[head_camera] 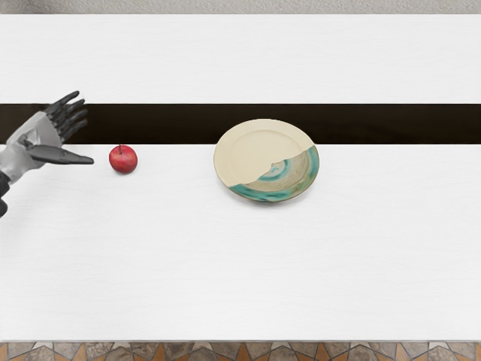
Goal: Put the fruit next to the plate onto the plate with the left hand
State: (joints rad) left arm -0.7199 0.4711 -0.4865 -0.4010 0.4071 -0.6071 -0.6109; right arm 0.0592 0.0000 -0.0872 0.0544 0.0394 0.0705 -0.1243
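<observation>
One hand shows: the grey five-fingered left hand [52, 135], fingers [68, 114] spread wide, holding nothing, its thumb stretched toward three o'clock. Just past the thumb tip, not touching it, the small round red apple [123, 159] sits on the white table [240, 263]. Farther toward three o'clock, well apart, lies the round cream ceramic plate with a teal-glazed edge [255, 143]. The grasp should go best with the palm brought over the fruit, closing evenly around its widest part before lifting.

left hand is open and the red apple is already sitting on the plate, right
No. The head view shows the apple on the table, left of the plate and apart from it, not on it. The left hand is open, as you say.
</observation>
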